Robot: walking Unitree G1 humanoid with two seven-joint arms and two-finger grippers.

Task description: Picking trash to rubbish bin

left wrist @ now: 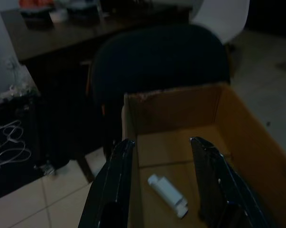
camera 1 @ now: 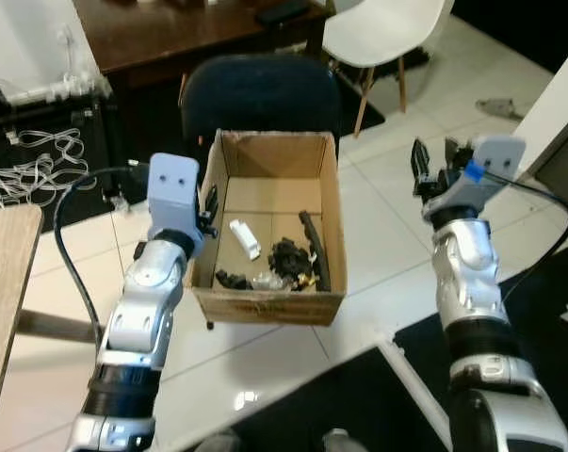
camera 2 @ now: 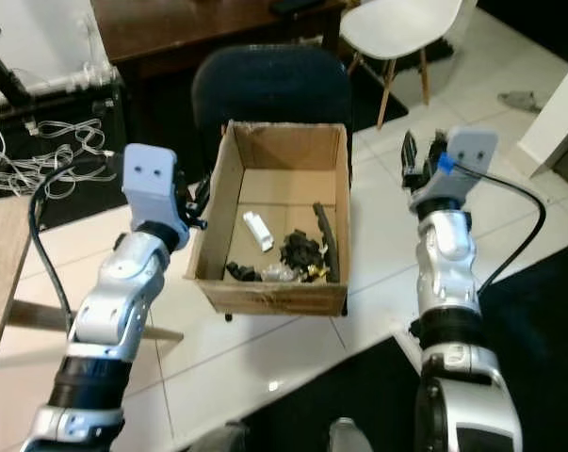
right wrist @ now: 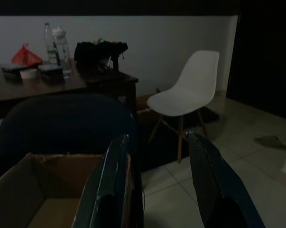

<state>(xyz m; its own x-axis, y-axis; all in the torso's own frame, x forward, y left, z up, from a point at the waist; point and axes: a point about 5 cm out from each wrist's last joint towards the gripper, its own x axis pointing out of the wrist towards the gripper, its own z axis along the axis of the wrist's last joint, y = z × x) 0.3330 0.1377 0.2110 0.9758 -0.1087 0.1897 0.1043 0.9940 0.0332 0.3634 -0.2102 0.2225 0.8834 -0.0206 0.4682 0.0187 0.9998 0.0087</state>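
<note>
Open cardboard box (camera 1: 269, 301) stands on the seat of a dark padded chair, directly ahead of the robot, its far wall against the chair's back. Along the box's near wall lies the trash: a white tube-shaped piece (camera 1: 245, 237) toward the left side, a clump of dark crumpled scraps (camera 1: 288, 259) in the middle, a long black strip (camera 1: 314, 247) running along the right wall.

Left pincer (left wrist: 159, 183) is raised at the box's left wall, fingers (left wrist: 115, 190) spread, one on either side of that wall's top edge; nothing between them but the wall. In the left wrist view the white piece lies just beyond.

Right pincer (camera 1: 431, 169) is held up to the right of the box, well apart from it, fingers (right wrist: 204, 185) spread and empty.

White chair (camera 1: 382, 33) and dark wooden desk (camera 1: 170, 33) stand behind. A loose white cable (camera 1: 39, 165) lies on the floor at left. A black mat (camera 1: 378, 405) covers the floor nearest the robot.
</note>
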